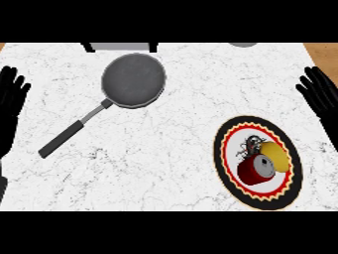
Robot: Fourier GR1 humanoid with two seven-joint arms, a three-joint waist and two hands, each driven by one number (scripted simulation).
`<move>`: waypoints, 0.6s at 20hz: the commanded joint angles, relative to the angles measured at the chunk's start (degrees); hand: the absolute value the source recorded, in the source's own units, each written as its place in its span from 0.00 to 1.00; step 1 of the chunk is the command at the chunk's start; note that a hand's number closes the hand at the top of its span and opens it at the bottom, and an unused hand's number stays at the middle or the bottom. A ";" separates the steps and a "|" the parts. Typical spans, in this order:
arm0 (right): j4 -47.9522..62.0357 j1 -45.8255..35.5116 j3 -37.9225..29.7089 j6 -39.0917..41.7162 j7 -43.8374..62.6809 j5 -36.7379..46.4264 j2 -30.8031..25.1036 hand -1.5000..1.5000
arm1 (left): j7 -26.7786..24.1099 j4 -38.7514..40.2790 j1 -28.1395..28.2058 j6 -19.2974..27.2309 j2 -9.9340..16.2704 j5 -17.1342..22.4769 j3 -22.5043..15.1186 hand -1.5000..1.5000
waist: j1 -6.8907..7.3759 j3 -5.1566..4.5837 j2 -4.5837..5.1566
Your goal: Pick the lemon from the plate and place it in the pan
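Note:
A yellow lemon point(276, 153) lies on a round plate point(231, 144) with a black, yellow and red rim, at the lower right of the white marble counter. A red can point(255, 169) lies on its side against the lemon on the same plate. The grey pan point(133, 80) sits upper middle, its dark handle point(69, 134) pointing down-left. My left hand point(1, 116) rests open at the left edge, fingers up. Over at the right edge, above and right of the plate, my right hand point(332, 106) is open too. Neither hand touches anything.
A grey object point(119, 46) with dark legs stands at the counter's far edge above the pan, and a grey round object point(242, 44) shows at the far edge to the right. Wooden floor point(334, 53) shows past the counter's corners.

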 commanded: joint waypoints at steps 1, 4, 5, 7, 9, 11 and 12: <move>0.15 -3.74 -0.25 3.86 1.14 -1.65 -2.09 0.00 | 1.32 1.37 -0.55 0.58 -1.07 -1.79 -2.02 0.50 | 1.86 2.62 0.55; -2.48 -3.52 4.63 16.55 -5.32 -8.27 -0.38 0.00 | 5.21 6.90 2.63 1.43 4.39 -5.91 -1.65 0.50 | 2.50 2.84 0.93; -2.82 -4.66 6.23 20.15 -6.47 -10.07 0.00 0.00 | 6.54 7.66 3.48 2.44 4.81 -8.17 -3.32 0.50 | 3.12 2.98 1.18; -0.62 -3.22 -8.08 1.28 -12.88 -18.11 12.47 0.00 | 6.30 7.95 5.26 1.83 3.34 -5.72 -2.48 0.50 | -2.42 5.67 0.83; -5.99 -7.61 -2.51 10.96 -9.63 13.36 -15.45 1.00 | 7.37 9.25 6.92 1.58 5.19 -7.71 -3.40 0.50 | -0.34 1.59 -0.23; 6.88 2.08 -7.49 2.68 -14.12 -4.64 5.24 1.00 | 6.76 11.01 8.35 2.42 4.50 -9.67 -4.64 0.50 | 0.93 3.05 1.44; 8.20 3.85 -8.98 7.74 -19.51 -6.63 4.37 1.00 | 8.57 12.11 5.84 2.80 5.26 -9.79 -3.92 0.50 | 0.33 3.00 1.17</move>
